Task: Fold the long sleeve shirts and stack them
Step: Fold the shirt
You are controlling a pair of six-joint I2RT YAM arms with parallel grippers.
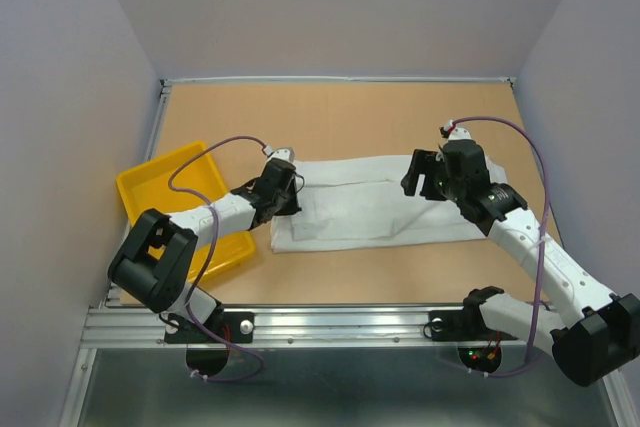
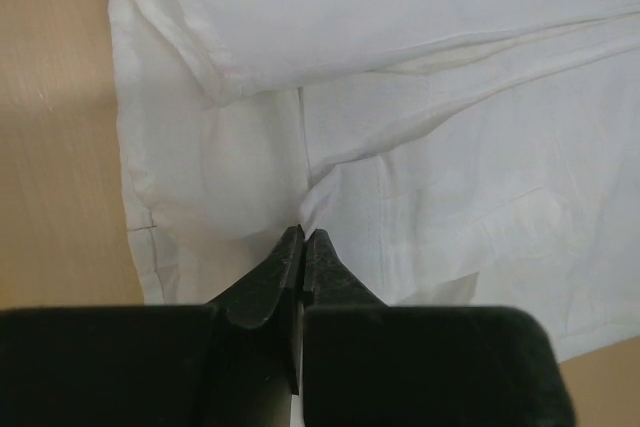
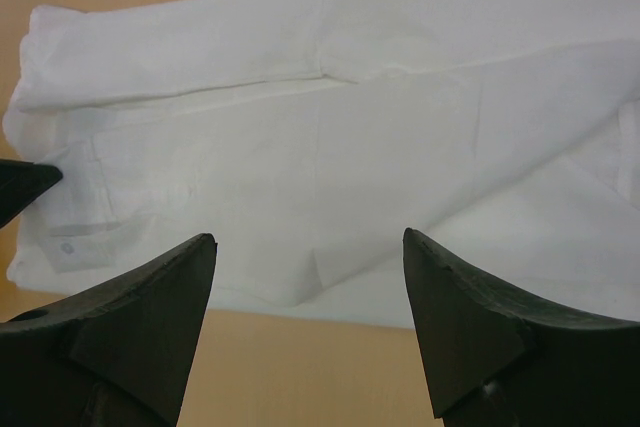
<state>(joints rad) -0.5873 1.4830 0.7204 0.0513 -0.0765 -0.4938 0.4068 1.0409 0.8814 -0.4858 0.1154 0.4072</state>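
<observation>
One long sleeve shirt [image 1: 370,209], white and folded into a long strip, lies across the middle of the table. My left gripper [image 1: 291,193] sits at the strip's left end. In the left wrist view its jaws [image 2: 303,234] are shut, pinching a small puckered fold of the white fabric [image 2: 420,97]. My right gripper [image 1: 416,179] hovers over the strip's right end. Its jaws [image 3: 308,240] stand open above the near edge of the shirt [image 3: 350,127], with nothing between the fingers.
A yellow tray [image 1: 165,185] lies at the left of the table, partly under my left arm. Pale walls enclose the tan tabletop [image 1: 340,117] on three sides, and a metal rail [image 1: 330,322] runs along the near edge.
</observation>
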